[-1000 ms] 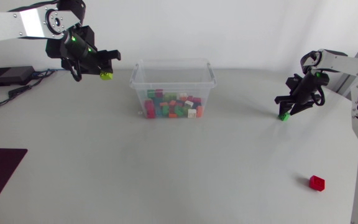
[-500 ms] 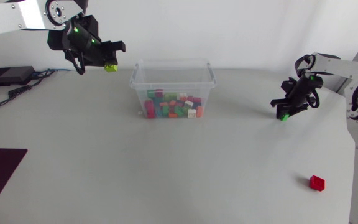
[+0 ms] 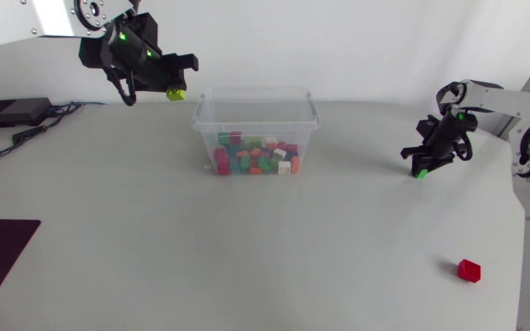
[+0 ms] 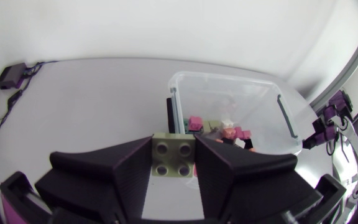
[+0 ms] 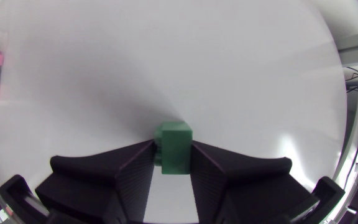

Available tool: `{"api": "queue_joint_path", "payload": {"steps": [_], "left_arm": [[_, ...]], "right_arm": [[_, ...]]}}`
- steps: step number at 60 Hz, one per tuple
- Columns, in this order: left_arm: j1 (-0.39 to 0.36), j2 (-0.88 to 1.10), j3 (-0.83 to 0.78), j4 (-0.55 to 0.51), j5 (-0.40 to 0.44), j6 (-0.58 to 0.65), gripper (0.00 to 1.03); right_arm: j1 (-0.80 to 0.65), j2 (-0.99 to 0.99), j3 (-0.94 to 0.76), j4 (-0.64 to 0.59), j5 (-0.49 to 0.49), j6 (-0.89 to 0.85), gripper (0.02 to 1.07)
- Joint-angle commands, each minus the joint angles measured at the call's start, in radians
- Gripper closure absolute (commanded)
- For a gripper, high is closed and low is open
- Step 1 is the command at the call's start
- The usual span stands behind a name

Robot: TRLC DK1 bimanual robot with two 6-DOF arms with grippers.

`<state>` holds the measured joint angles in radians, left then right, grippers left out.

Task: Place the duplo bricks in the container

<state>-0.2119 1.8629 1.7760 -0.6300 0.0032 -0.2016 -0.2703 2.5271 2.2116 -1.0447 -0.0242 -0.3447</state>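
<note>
Currently, a lime brick (image 3: 178, 93) is clamped in left fingers (image 4: 126, 171) beside the container (image 3: 256, 97) (drop-in likely due next); a green brick (image 5: 174, 146) is clamped in right fingers (image 5: 129, 171).

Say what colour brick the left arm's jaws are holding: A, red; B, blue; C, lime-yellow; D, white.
C: the lime-yellow brick sits clamped between the left jaws, held in the air just short of the container.

1 loose brick (image 3: 177, 93) (image 3: 420, 171) (image 3: 468, 269), 1 container (image 3: 256, 97) & 2 arms (image 3: 49, 20) (image 3: 502, 93).
</note>
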Motion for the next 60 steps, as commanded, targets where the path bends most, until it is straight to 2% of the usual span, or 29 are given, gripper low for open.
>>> {"api": "queue_joint_path", "payload": {"steps": [1, 10, 22, 40, 60], "left_arm": [[-0.009, -0.031, 0.040, 0.001, 0.007, 0.004, 0.68], [-0.020, -0.030, 0.042, 0.019, 0.007, 0.004, 0.68], [-0.040, -0.005, 0.068, 0.026, 0.007, 0.004, 0.68], [-0.093, 0.042, 0.111, 0.027, 0.007, -0.004, 0.68], [-0.103, 0.125, 0.135, 0.062, 0.007, -0.004, 0.68]], "right_arm": [[-0.003, 0.033, 0.010, 0.011, -0.003, 0.004, 0.77], [-0.003, 0.022, -0.016, 0.029, -0.005, 0.010, 0.78], [0.003, -0.083, -0.136, 0.097, -0.006, 0.030, 0.82], [0.048, -0.329, -0.380, 0.183, -0.039, 0.047, 0.83], [0.151, -0.582, -0.507, 0.199, -0.091, 0.082, 0.84]]}}
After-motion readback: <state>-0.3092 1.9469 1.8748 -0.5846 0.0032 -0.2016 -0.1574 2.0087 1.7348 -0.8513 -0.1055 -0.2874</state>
